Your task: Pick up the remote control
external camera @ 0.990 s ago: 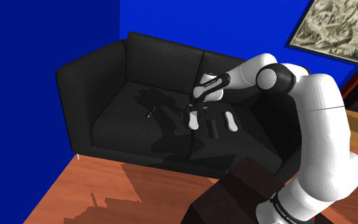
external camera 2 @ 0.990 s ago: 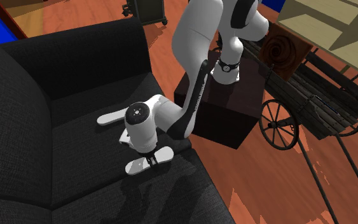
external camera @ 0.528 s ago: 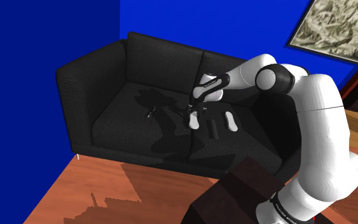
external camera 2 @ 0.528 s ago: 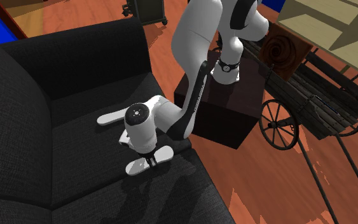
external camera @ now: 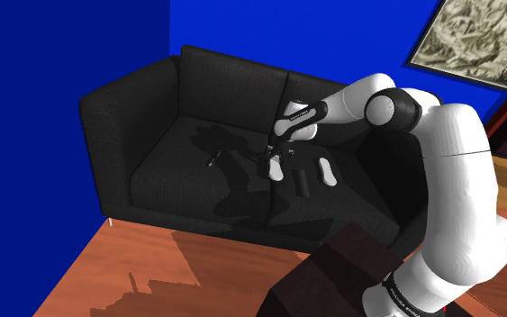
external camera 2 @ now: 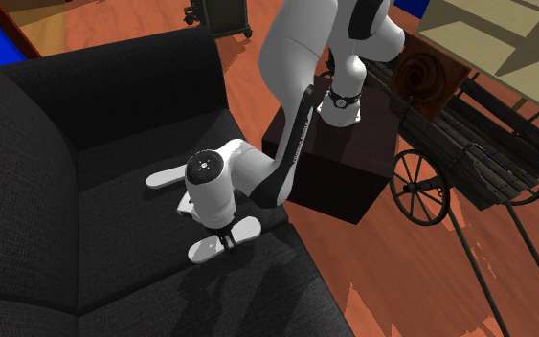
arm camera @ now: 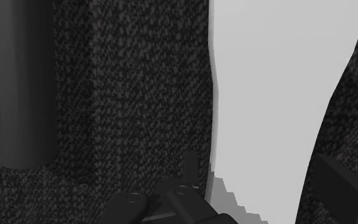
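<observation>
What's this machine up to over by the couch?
A white robot arm is reaching from its stand over to a black sofa. Its tool is down close over a white remote control that lies on the seat cushion. A second white piece and a dark bar lie beside it on the same seat. By the look of it, the remote has not yet been lifted.
</observation>
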You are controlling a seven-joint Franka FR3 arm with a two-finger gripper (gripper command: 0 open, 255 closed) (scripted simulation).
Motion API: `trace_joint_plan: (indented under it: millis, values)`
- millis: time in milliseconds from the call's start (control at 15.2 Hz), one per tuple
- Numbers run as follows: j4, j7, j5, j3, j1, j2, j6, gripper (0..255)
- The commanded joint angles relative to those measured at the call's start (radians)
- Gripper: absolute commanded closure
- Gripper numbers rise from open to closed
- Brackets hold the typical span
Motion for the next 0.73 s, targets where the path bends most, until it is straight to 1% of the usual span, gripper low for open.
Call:
trace_joint_plan:
  millis: [0, 660]
  values:
    - [-0.005, 0.001, -0.001, -0.001, 0.001, -0.02, -0.015, 255]
    - [-0.009, 0.003, -0.005, -0.005, 0.003, -0.111, -0.102, 255]
